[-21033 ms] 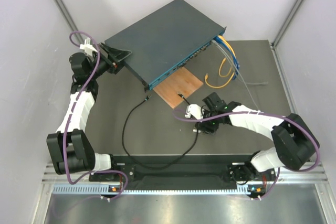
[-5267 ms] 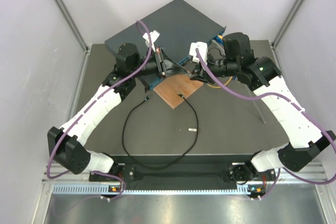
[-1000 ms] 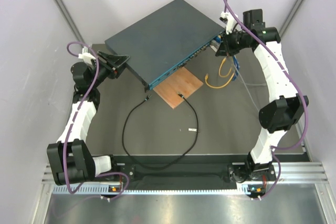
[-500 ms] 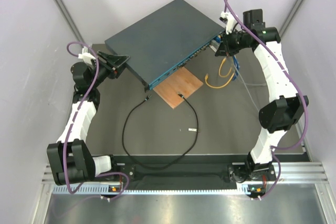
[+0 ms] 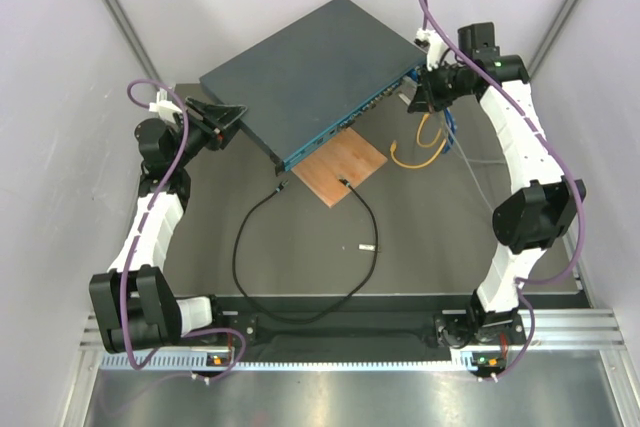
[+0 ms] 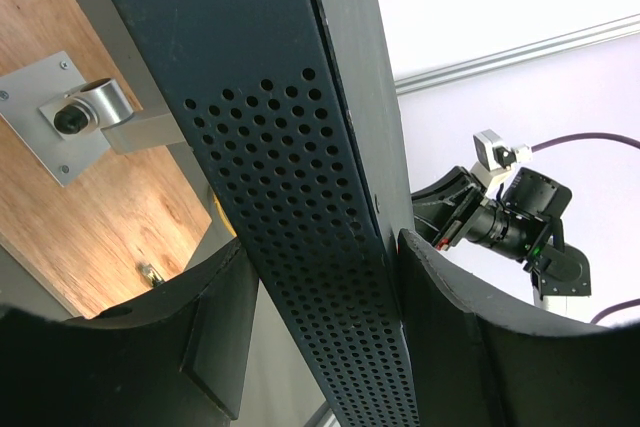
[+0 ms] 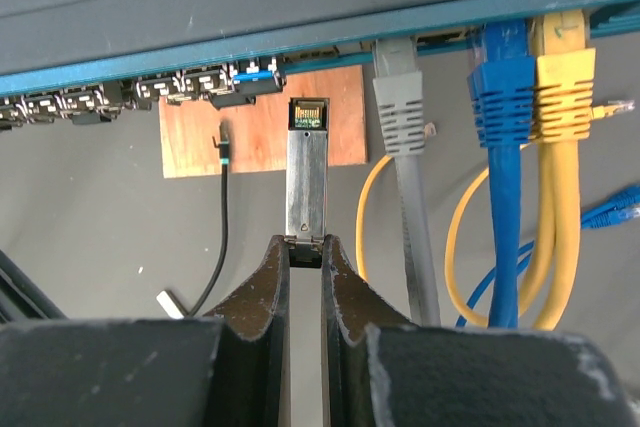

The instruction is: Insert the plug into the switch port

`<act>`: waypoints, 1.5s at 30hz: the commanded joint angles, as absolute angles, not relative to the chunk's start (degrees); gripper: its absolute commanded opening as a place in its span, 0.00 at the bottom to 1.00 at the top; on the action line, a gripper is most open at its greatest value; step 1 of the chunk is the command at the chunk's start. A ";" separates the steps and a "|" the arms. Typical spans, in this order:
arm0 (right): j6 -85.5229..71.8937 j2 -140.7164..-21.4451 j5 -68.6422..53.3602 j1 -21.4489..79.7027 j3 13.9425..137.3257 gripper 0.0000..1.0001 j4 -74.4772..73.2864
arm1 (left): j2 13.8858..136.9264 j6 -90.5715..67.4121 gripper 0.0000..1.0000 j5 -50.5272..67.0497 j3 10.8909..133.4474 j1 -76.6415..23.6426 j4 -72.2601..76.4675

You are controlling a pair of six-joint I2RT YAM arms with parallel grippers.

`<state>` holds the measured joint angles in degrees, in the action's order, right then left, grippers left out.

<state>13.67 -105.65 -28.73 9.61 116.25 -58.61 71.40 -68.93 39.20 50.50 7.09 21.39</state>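
**Right gripper** [image 7: 305, 243]: the fingers are pressed together on the near end of a silver module [image 7: 306, 172] and hold nothing else. The module's long axis runs straight out from the fingers toward the port row [image 7: 190, 85] on the front of the switch [image 5: 310, 67]. Its tip stands just short of the row and has not entered. To its right, grey [image 7: 400, 107], blue [image 7: 500, 97] and yellow [image 7: 565, 87] cables sit in their ports.

**Plug** [image 7: 222, 139]: it is the silver module, held in the right gripper. It is between the fingers, just short of the port row. Its long axis runs straight out from the fingers, with the tip toward the switch front. The black cable [image 5: 238, 247] lies apart from it, to the near side.

**Left gripper** [image 6: 320, 247]: the fingers straddle the far-left end of the switch, with a pad against each face as far as can be seen. It appears to be bracing the box.

**Stick** [image 5: 368, 246]: it lies loose on the table, near of the board.

**Finding:** insertion of the plug has not begun. In the top view the right gripper holds it near the ports. The left is occupied with bracing, so the right is the likelier arm. It already holds the plug and has only to line it up and push it into the port.
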 commanded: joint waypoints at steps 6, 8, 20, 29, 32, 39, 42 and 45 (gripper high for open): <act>13.45 -104.33 -29.44 10.28 116.81 0.00 -54.85 | 70.84 -65.30 0.00 38.50 52.30 6.50 23.64; 13.54 -103.89 -29.53 10.63 116.72 0.00 -54.67 | 70.84 -65.30 0.00 38.50 52.29 6.50 23.64; 13.36 -105.47 -30.32 11.25 119.44 0.00 -55.28 | 70.75 -65.30 0.00 38.41 52.38 6.42 23.38; 13.18 -106.08 -30.41 11.60 120.32 0.00 -55.02 | 70.93 -65.13 0.00 38.50 52.21 6.42 23.38; 13.10 -106.17 -30.50 11.69 120.41 0.00 -54.67 | 70.84 -65.04 0.00 38.41 52.21 6.50 23.38; 13.53 -106.96 -30.59 12.22 120.24 0.00 -55.02 | 70.93 -65.21 0.00 38.32 52.12 6.42 23.38; 13.80 -107.58 -30.23 12.48 120.06 0.00 -54.76 | 70.93 -65.21 0.00 38.41 52.21 6.50 23.38; 13.89 -107.93 -30.06 12.66 120.06 0.00 -54.41 | 70.93 -65.13 0.00 38.41 52.21 6.42 23.38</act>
